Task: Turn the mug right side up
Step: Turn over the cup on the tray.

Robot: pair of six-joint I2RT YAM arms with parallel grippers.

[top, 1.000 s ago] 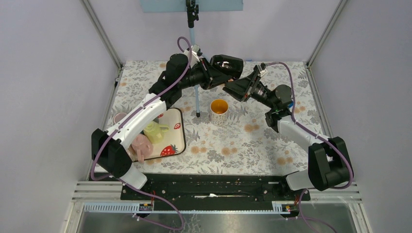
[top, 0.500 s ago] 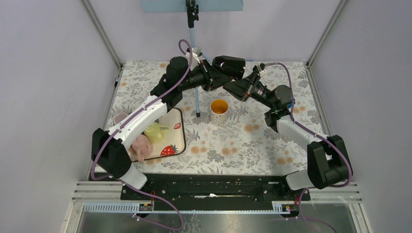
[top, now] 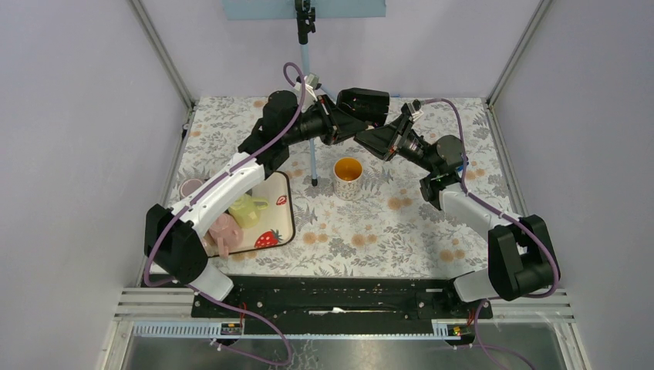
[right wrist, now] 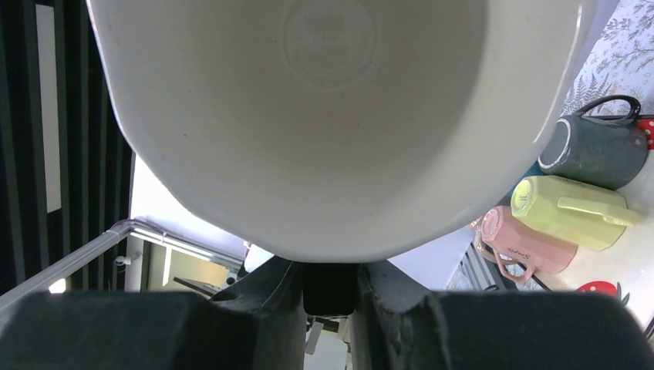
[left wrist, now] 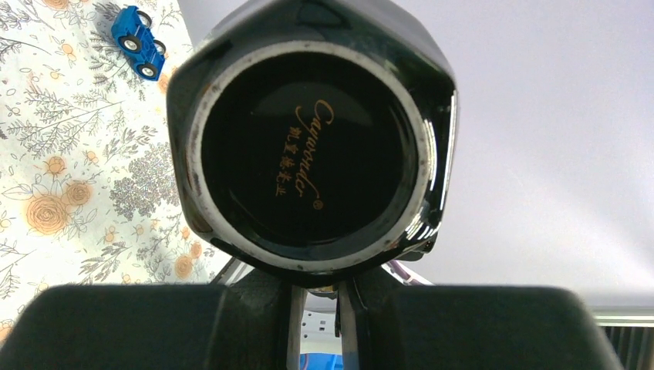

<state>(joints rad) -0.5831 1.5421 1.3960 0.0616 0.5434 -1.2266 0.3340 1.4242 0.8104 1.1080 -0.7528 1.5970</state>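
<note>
mug (left wrist: 308, 146) hanging above the far tabletop (top: 370, 223), axis lying level, base facing left hand (left wrist: 316, 299), mouth facing right hand (right wrist: 329, 287) | both hands pinching it narrowly from opposite ends | mouth needing tipping upward

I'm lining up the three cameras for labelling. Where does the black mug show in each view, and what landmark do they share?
Top external: the black mug sits in the upper centre of the picture.
Left wrist: its black base with gold lettering fills the centre.
Right wrist: its white inside fills the upper part.
Shared landmark: the floral tablecloth, at the left edge in the left wrist view and the top right corner in the right wrist view.
</note>
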